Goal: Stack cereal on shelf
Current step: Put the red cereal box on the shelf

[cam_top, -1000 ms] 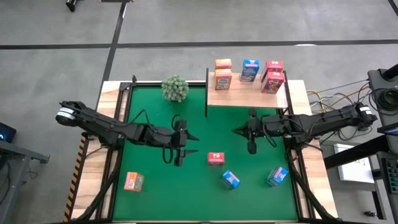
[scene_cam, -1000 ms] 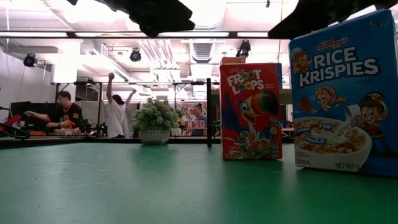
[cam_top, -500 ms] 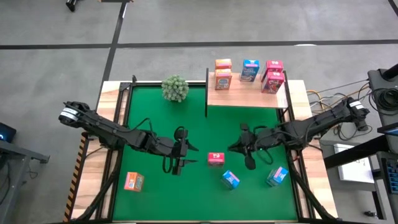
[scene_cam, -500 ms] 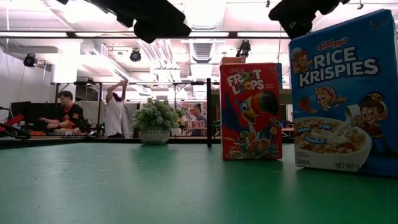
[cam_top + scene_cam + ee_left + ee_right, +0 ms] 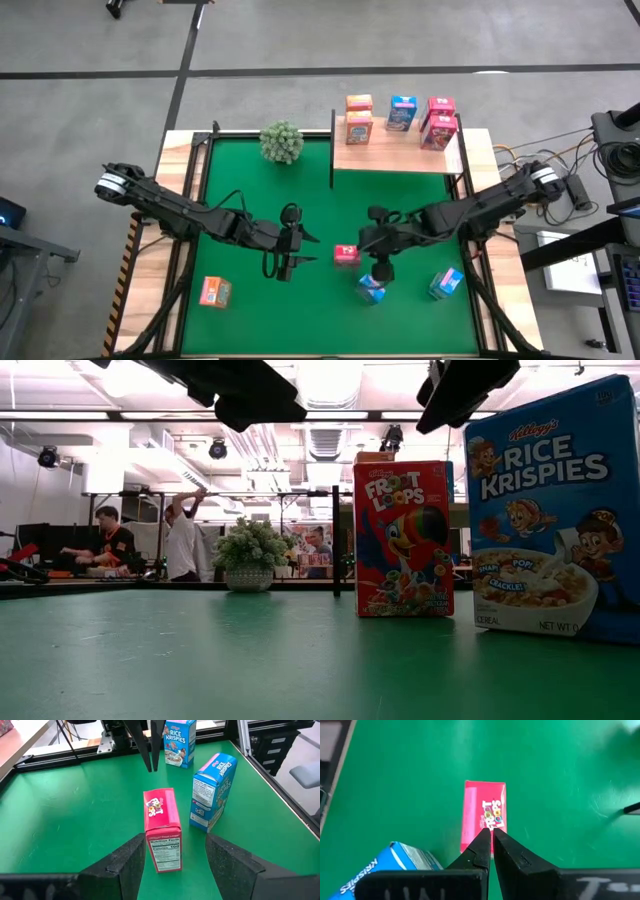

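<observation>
Green mat over wooden table, concrete floor around. Shelf at far right: five cereal boxes on it. Red box upright at mat centre. Left gripper just left of it, fingers apart, empty. Right gripper just right of it, above blue box, fingers together, empty. Second blue box near right; orange box near left.

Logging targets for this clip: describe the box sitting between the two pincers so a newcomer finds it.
On the green mat, look in front of the shelf, between the left pincer and right pincer. The red Froot Loops box stands there; its nearest neighbours are blue.
</observation>
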